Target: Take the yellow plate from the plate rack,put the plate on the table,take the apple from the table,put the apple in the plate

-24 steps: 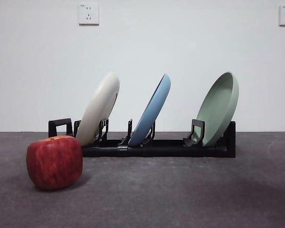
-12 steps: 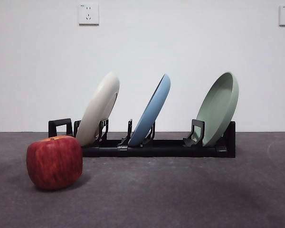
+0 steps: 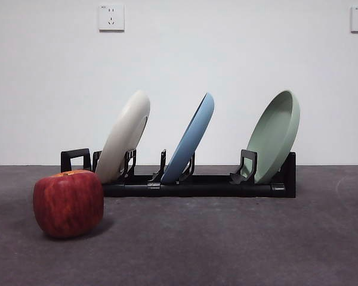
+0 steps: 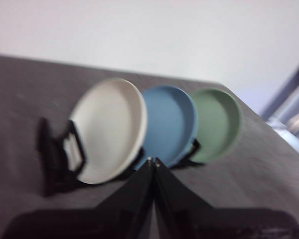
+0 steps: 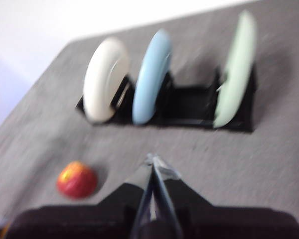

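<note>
both tools pressed together aloft: left tool (image 4: pixel 153 161) facing yellow plate (image 4: pixel 109 129), right tool (image 5: pixel 152 160) above table (image 5: pixel 269 164).

gap: yellow plate (image 3: pixel 125 138) stood apart from blue plate (image 3: pixel 191 140) | front: apple (image 3: pixel 68 202) sat before rack end (image 3: pixel 76 159)

matt cream yellow plate (image 3: pixel 124 138), black plastic plate rack (image 3: pixel 197 185), speckled matt grey desk (image 3: pixel 227 238), faintly glossy red apple (image 3: pixel 68 202).
</note>
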`<state>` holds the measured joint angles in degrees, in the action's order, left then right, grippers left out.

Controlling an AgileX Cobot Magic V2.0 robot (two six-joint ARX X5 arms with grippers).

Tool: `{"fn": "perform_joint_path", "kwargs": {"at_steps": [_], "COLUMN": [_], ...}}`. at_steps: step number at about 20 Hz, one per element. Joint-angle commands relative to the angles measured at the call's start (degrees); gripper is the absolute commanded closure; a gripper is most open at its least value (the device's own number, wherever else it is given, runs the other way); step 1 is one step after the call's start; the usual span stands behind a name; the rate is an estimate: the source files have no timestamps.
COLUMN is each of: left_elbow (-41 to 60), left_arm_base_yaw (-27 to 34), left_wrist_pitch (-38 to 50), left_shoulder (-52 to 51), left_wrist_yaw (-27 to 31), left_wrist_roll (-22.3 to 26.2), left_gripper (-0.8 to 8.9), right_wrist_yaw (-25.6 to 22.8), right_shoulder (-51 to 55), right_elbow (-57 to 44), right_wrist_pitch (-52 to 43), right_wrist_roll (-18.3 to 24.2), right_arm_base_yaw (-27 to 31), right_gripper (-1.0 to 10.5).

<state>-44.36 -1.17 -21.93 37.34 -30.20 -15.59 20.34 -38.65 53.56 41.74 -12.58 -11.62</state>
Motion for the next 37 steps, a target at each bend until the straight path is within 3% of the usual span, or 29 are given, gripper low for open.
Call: {"fn": "perform_joint_path", "kwargs": {"at_steps": [1, 5, 8, 10, 18, 25, 31, 32, 34, 37], "left_elbow": [-5.64, -13.42, -18.8, -23.28, -38.49, -41.99, -41.99, -41.99, -41.99, -41.99], "left_arm_base_yaw": [0.02, -0.61, -2.27, -4.59, -15.21, -19.08, -19.15, -19.15, -19.15, -19.15], "left_wrist_pitch": [-1.75, -4.2, -6.19, -6.84, -10.67, -10.43, -8.04, -7.87, -8.13, -8.17], "left_shoulder": [7.56, 17.42, 23.82, 29.66, 50.38, 61.11, 62.88, 62.88, 62.88, 62.88], "left_wrist_yaw": [-4.79, -7.8, -7.26, -6.34, 7.5, 13.75, 12.83, 10.8, 8.87, 9.07], "left_wrist_roll": [0.85, 1.14, 2.12, 2.1, 4.42, 5.35, 5.38, 5.4, 6.56, 6.82], "left_gripper": [8.19, 7.93, 6.22, 5.92, 5.83, 5.85, 5.99, 6.32, 8.29, 8.22], "right_wrist_yaw": [2.95, 5.38, 5.22, 5.22, 5.09, 5.07, 5.05, 5.01, 4.87, 4.85], "right_shoulder": [-4.87, -9.97, -12.57, -14.95, -17.68, -17.68, -17.68, -17.7, -17.68, -17.68], "right_elbow": [4.72, 8.39, 9.35, 9.4, 9.4, 9.4, 9.4, 9.4, 9.4, 9.4], "right_wrist_pitch": [4.37, 6.69, 6.62, 6.56, 6.49, 6.49, 6.49, 6.49, 6.49, 6.49], "right_wrist_roll": [4.76, 6.56, 6.8, 7.1, 7.06, 7.06, 7.06, 7.06, 7.06, 7.04], "right_arm_base_yaw": [-0.02, -0.02, -0.07, -0.07, -0.07, -0.07, -0.04, -0.07, -0.04, -0.04], "right_gripper": [9.4, 9.2, 7.2, 5.9, 5.9, 6.0, 6.0, 6.0, 6.0, 6.0]}}
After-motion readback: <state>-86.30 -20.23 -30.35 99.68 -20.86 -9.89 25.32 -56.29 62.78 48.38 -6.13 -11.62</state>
